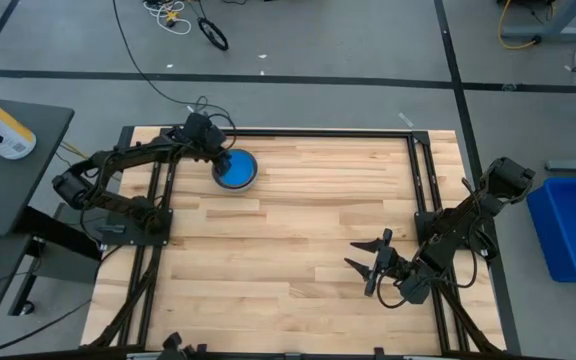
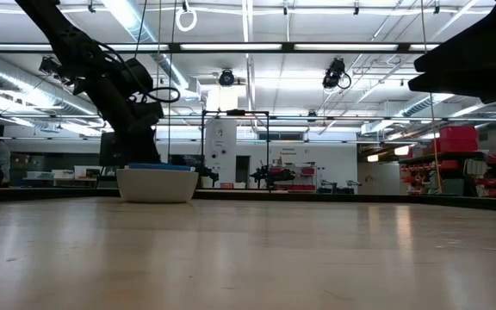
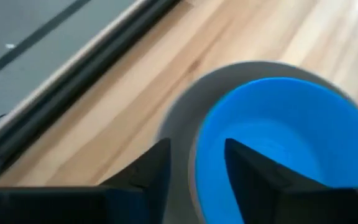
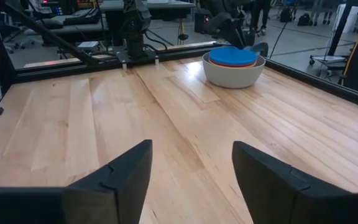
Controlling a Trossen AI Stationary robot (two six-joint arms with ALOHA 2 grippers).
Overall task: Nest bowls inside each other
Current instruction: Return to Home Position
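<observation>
The grey round plastic bowl (image 1: 257, 176) stands on the pale wooden-plank worktop (image 1: 298, 230) and holds the other bowls inside it. The light blue round plastic bowl (image 1: 236, 171) is the uppermost one, sitting inside the grey bowl with only a ring of grey rim showing around it. In the right wrist view the edge of a red round plastic bowl (image 4: 229, 64) shows just under the light blue one, also within the grey bowl. From table height the grey bowl sits flat and upright, with a thin blue edge above its rim.

The left pincer (image 1: 218, 160) is just beside the grey bowl, over the part of its rim nearest the left arm. Its own view shows its two dark fingers (image 3: 160, 171) parted by a moderate gap. The grey rim and the edge of the light blue bowl are seen through that gap. I cannot tell whether either finger touches the bowls; nothing is clamped between them.

The right pincer (image 1: 351, 254) waits well apart from the grey bowl, above bare worktop. Its fingers (image 4: 120, 177) are spread wide and hold nothing
</observation>
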